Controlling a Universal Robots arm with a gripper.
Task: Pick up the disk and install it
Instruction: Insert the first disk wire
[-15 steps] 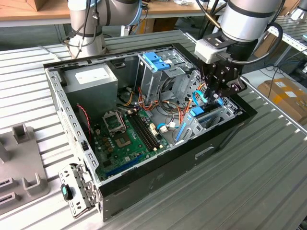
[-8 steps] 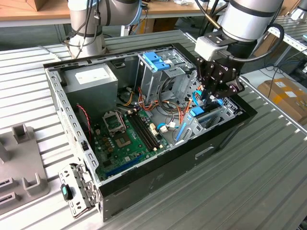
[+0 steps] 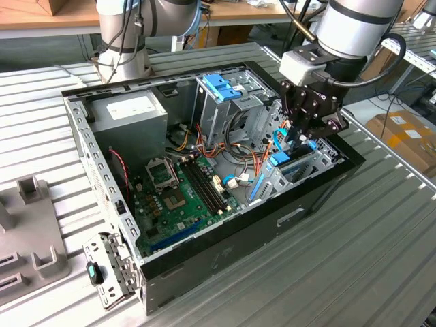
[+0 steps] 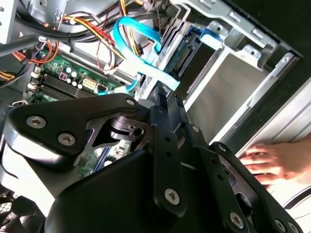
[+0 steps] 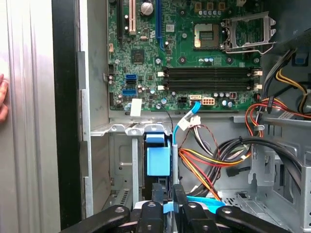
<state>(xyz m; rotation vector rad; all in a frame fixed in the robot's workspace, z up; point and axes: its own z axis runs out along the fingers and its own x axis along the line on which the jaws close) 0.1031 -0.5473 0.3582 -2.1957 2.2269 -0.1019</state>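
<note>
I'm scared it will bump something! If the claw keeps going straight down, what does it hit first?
Probably the disk in its light-blue carrier, standing on edge in the drive bay right under the claw. Depth is hard to judge.

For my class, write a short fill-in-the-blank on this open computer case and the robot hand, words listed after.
1. The hand hovers over the drive bay inside the open computer ____.
2. The motherboard is coloured ____.
3. The bracket atop the metal cage is ____.
4. A person's ____ rests outside the case wall.

Missing: case; green; blue; hand
</note>
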